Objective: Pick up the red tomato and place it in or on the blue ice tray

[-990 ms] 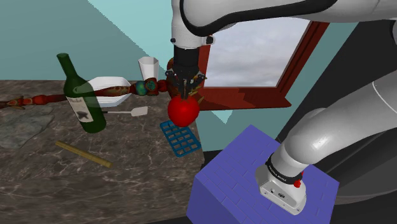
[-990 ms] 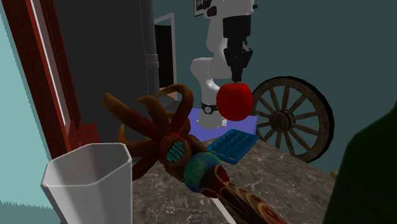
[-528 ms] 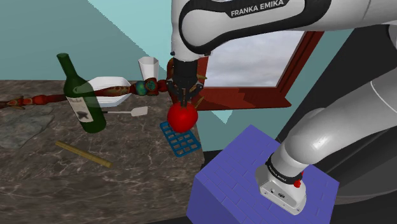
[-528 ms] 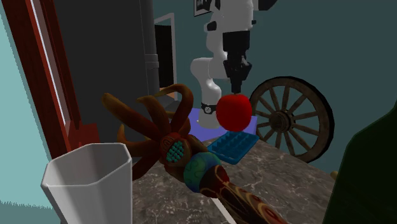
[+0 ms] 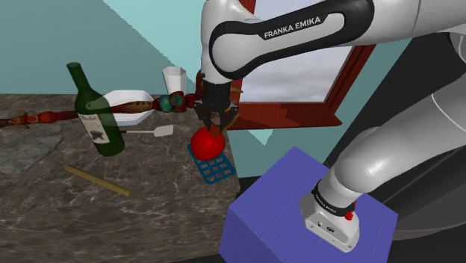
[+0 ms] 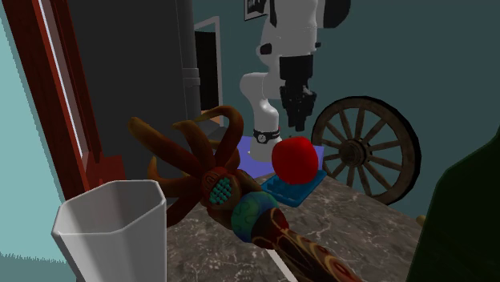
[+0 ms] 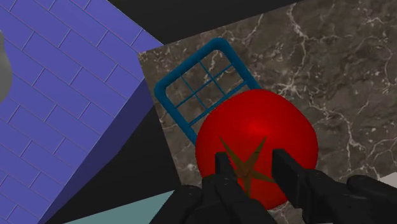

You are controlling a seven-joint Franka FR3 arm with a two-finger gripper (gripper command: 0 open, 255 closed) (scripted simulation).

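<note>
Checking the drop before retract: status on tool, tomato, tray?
Tool open, just above tomato. Tomato resting on blue ice tray, it seems. Green bottle stands well off.

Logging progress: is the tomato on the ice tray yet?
Apparently on: the tomato sits on the blue tray, clear below the open gripper.
</note>
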